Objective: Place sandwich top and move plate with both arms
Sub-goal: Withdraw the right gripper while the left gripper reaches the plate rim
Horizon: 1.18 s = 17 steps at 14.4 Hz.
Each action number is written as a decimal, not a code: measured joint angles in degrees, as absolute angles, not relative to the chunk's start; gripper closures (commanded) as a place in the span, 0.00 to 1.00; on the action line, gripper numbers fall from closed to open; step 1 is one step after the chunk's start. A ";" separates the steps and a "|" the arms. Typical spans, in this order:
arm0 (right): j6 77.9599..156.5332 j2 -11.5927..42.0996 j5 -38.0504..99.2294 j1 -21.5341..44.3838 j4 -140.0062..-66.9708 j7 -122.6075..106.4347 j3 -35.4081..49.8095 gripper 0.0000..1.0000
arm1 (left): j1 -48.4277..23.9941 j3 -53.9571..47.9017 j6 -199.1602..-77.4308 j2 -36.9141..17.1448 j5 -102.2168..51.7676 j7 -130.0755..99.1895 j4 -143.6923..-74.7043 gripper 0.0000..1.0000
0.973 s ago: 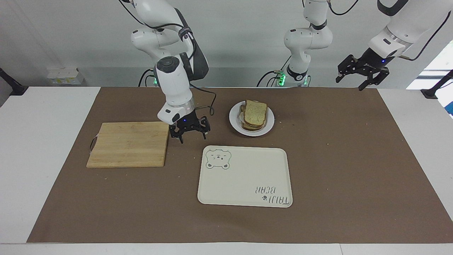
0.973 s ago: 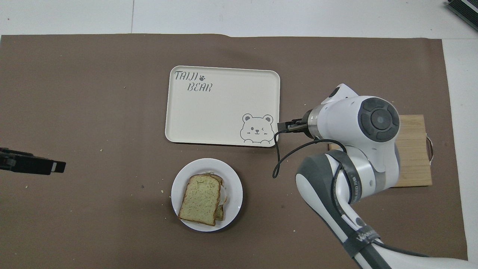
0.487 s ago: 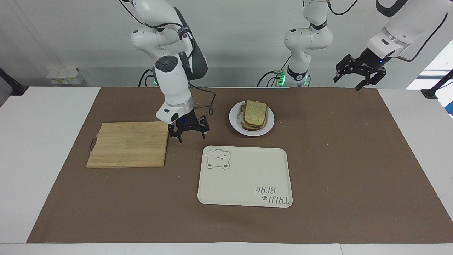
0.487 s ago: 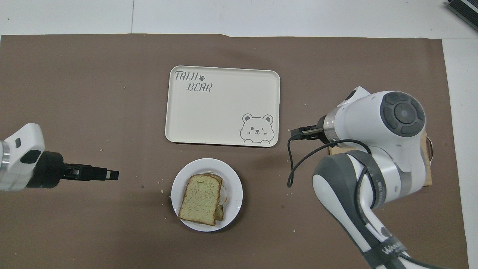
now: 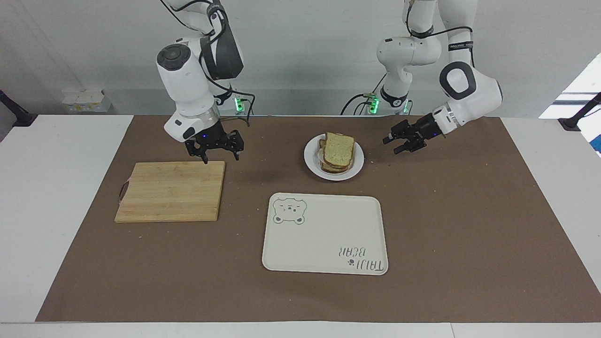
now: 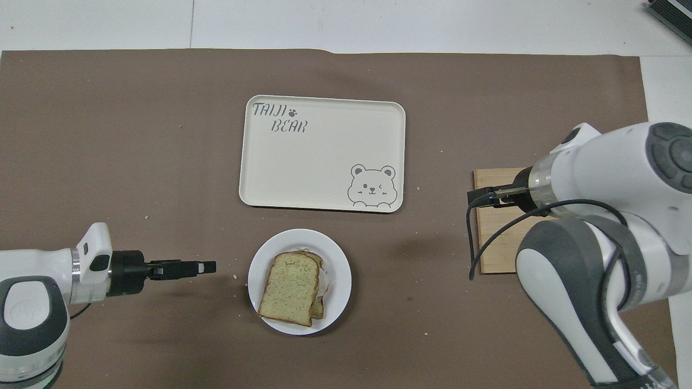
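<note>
The sandwich top [image 5: 339,149] lies as the uppermost slice of a stacked sandwich on the white plate [image 5: 311,160]. It shows in the overhead view too [image 6: 289,288], on the plate [image 6: 336,260]. My left gripper [image 5: 396,144] is open and empty. It hangs low over the mat beside the plate, toward the left arm's end, apart from the rim; in the overhead view its fingers point at the plate [image 6: 208,266]. My right gripper [image 5: 220,152] is open and empty, raised over the corner of the cutting board nearest the plate [image 6: 477,197].
A cream bear-print tray [image 5: 328,234] lies farther from the robots than the plate [image 6: 319,162]. A wooden cutting board [image 5: 171,192] lies toward the right arm's end [image 6: 494,237]. Crumbs dot the brown mat [image 5: 469,211].
My left arm has swung down from high over the table's end to beside the plate. My right gripper has risen and drawn back from beside the tray to over the board's corner.
</note>
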State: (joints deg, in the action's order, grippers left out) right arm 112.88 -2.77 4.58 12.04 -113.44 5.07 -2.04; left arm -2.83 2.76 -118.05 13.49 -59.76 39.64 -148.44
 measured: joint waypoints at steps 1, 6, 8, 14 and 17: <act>111.59 -3.63 4.58 11.22 -113.23 4.39 -2.05 0.00 | -2.83 2.76 -118.51 13.13 -62.97 42.84 -150.29 0.33; 105.50 -4.89 1.81 7.98 -107.55 2.23 -2.04 0.00 | -7.07 2.73 -120.95 10.02 -75.57 52.81 -154.03 0.42; 103.11 -4.89 0.54 6.74 -104.54 2.11 -2.05 0.00 | -8.26 2.68 -121.52 7.28 -79.55 58.84 -154.87 0.45; 93.29 -4.37 0.43 4.49 -95.08 0.45 -2.04 0.00 | -9.00 2.69 -121.50 2.75 -82.89 65.58 -155.25 0.57; 93.04 -3.29 0.43 4.45 -93.90 0.45 -2.01 0.00 | -9.70 2.69 -121.29 2.76 -82.92 65.60 -155.25 0.66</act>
State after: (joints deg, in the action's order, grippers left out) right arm 93.04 -3.29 0.43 4.45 -93.90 0.45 -2.01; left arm -9.70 2.69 -121.29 2.76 -82.92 65.60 -155.25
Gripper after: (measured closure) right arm 0.000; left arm 0.559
